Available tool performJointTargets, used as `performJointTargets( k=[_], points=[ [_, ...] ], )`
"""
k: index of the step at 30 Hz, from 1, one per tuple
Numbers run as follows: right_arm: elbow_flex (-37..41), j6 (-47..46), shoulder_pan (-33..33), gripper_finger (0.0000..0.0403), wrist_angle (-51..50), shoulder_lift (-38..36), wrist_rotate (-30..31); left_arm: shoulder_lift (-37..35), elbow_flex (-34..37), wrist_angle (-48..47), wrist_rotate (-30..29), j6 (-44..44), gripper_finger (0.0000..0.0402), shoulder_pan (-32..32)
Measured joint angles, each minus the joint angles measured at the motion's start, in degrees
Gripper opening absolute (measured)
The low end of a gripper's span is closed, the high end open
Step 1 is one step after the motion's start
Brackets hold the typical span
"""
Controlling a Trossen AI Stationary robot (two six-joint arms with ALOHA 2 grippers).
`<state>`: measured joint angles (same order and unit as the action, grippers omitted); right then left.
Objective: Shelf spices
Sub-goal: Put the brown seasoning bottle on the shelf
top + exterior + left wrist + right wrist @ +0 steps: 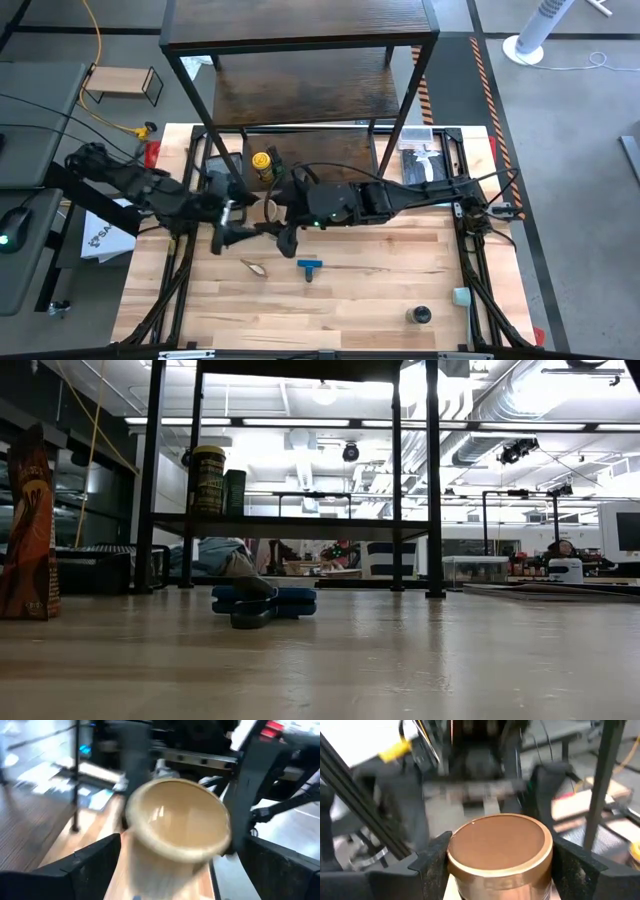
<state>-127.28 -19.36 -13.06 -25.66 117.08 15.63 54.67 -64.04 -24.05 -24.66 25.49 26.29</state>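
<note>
Shelf (300,90): yellow-lidded jar (262,163) stands inside.
Tan-lidded jar (499,851): my right gripper (497,865) pinches it.
My left gripper (175,865): fingers spread around its base.
Low view only: reddish-brown packet (28,530) upright.

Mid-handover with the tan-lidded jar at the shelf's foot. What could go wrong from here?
1. The tan-lidded jar hangs above the table, gripped only by the right end effector; the left end effector stands open around it. A weak grip would likely drop it.
2. Both arms crowd the shelf frame, so a swing could clip a post or knock the yellow-lidded jar standing there.
</note>
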Motion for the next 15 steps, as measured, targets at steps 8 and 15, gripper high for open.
performJointTargets(
  k=[8, 15],
  points=[
    [0.04, -3.77, -1.78, 0.0269, -11.84, -0.48, 0.61, -9.31, -0.09, -12.22, -11.31, 9.61, 0.0384, 5.7],
    [3.25, -9.95, -4.67, 0.0269, -17.2, -0.72, 11.43, -16.02, 5.59, -14.91, -23.77, 17.31, 0.0385, 12.9]
  ],
)
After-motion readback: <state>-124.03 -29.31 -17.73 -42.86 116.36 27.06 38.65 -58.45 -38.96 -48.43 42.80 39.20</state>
